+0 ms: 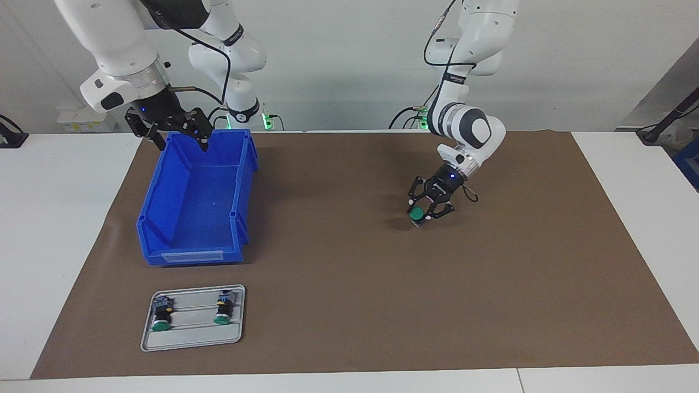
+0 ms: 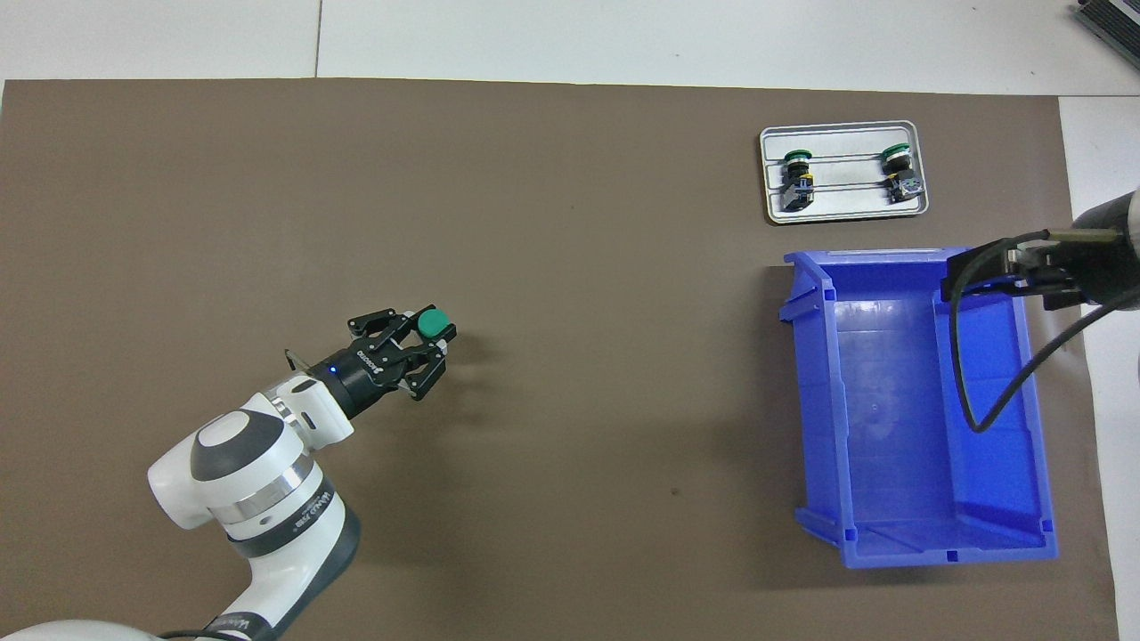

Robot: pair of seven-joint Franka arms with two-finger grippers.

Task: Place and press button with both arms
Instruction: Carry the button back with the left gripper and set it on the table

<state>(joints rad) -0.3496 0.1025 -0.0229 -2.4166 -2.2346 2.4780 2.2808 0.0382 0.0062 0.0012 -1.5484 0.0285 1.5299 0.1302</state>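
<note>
One button (image 1: 416, 213) is gripped cap-up in the left tool (image 1: 425, 214) just over the table (image 1: 338, 284), while the released right tool (image 1: 177, 139) waits well apart over the bin (image 1: 196, 218).

The left gripper (image 1: 425, 210) hung low, fingers clamped; the right gripper (image 1: 173, 131) waited higher, apparently spread wide.
</note>
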